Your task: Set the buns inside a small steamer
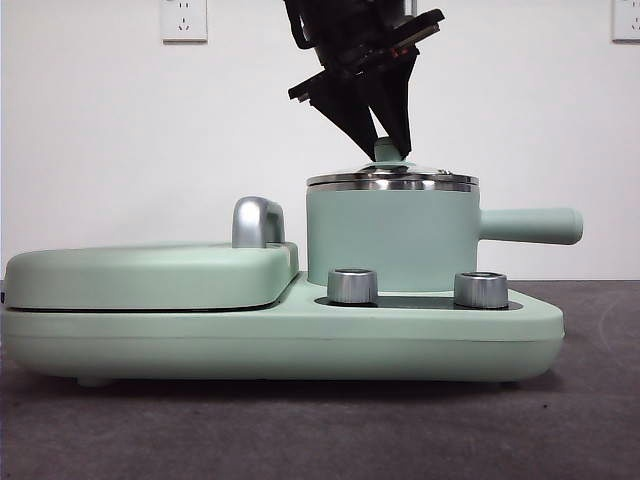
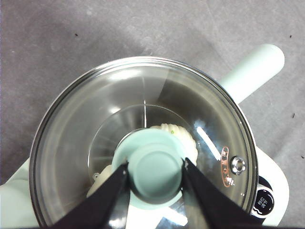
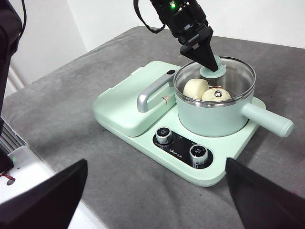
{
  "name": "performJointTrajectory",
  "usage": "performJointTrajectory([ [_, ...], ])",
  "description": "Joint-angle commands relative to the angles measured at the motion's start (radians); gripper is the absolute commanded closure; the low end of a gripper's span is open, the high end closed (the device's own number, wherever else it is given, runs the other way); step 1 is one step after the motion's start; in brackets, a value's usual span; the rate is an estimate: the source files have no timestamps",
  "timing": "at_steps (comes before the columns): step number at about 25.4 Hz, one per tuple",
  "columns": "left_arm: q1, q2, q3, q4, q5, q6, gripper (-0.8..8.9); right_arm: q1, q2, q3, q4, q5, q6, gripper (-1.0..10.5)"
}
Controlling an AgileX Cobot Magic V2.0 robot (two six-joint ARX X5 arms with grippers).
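— Where are the two cream-white buns (image 3: 205, 90)?

— Inside the mint-green round steamer pot (image 1: 390, 238), under its glass lid (image 2: 86, 138). My left hand (image 2: 155, 174) is clamped on the lid's green knob (image 2: 155, 171); my right hand (image 3: 152, 200) waits spread wide and empty above the grey worktop (image 3: 62, 109).

— The risk?

— If I release off-centre, the lid could sit skewed on the steel rim (image 1: 392, 183); a jerky lift might drag it.

Front camera sits low at desk height, close, looking level at the mint-green round pot with glass lid (image 1: 392, 235). Left wrist camera looks straight down, very near, onto that lid (image 2: 143, 143). Right wrist camera hangs back, high, angled down over the whole mint-green cooker base (image 3: 143, 129). All three share the pot.
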Motion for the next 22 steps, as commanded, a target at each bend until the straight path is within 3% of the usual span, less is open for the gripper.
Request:
performJointTrajectory([
  [1,-0.013,0.027,0.032,0.003,-0.010,0.000,6.20,0.006,0.001,0.008,0.011,-0.001,0.007,4.8],
  [3,-0.017,0.026,0.037,0.004,-0.010,-0.025,3.38,0.006,0.001,0.008,0.010,-0.001,0.007,4.8],
  [4,-0.017,0.019,0.038,-0.001,-0.010,-0.039,2.49,0.006,0.001,0.008,0.010,0.000,0.008,4.8],
  [9,-0.016,-0.064,0.038,-0.246,-0.010,-0.076,2.54,0.006,0.001,0.008,0.005,0.000,0.007,4.8],
  [11,-0.011,-0.137,0.004,-0.276,0.032,-0.130,2.53,0.006,0.002,0.008,0.005,0.000,0.007,4.8],
  [13,0.000,-0.262,-0.085,-0.276,0.084,-0.128,2.53,0.006,0.002,0.008,0.003,0.000,0.007,4.8],
  [18,0.000,-0.639,-0.510,-0.269,0.085,-0.072,2.54,0.006,0.003,0.008,-0.002,0.000,0.006,4.8],
  [22,-0.001,-0.900,-0.840,-0.066,0.138,-0.113,2.54,0.006,0.003,0.001,-0.002,-0.003,0.003,4.8],
])
